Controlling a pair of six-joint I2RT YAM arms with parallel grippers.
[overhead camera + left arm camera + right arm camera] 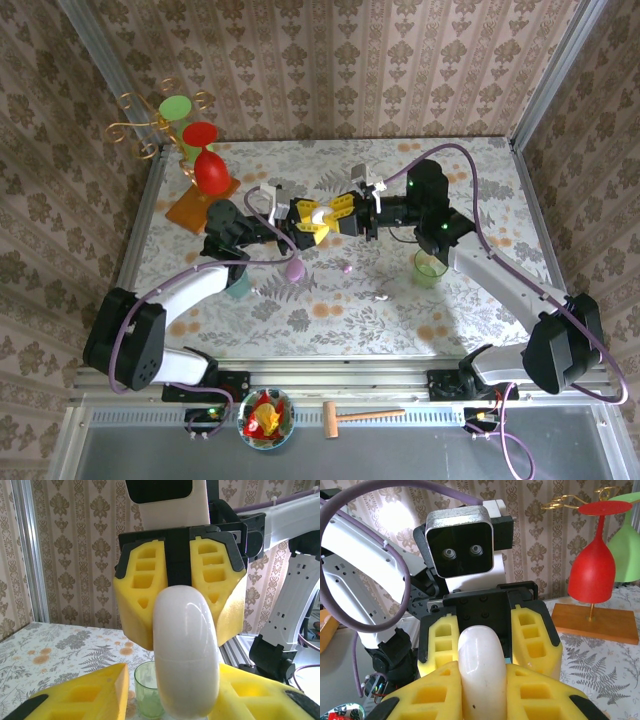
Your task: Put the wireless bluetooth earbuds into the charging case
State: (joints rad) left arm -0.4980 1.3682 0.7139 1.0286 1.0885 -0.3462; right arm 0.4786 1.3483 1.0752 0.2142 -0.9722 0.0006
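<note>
A white oval charging case [318, 214] hangs above the middle of the table between both grippers. My right gripper [337, 213] [482, 680] is shut on it, with both yellow pads against its sides. My left gripper [308, 224] [172, 680] stands open around the opposite end. Its right finger [260, 690] touches the case [185, 650], while its left finger [75, 695] stands a small gap away. Two earbuds lie on the table below: a tiny lilac one [346, 268] and a pale glinting one [380, 296]. The case looks closed.
A lilac oval case [294, 269] lies under the left arm, with a teal cup [238, 285] beside it. A green cup [430, 268] [147, 690] stands under the right arm. Red and green glasses [208, 165] on a wooden base [600, 622] stand back left.
</note>
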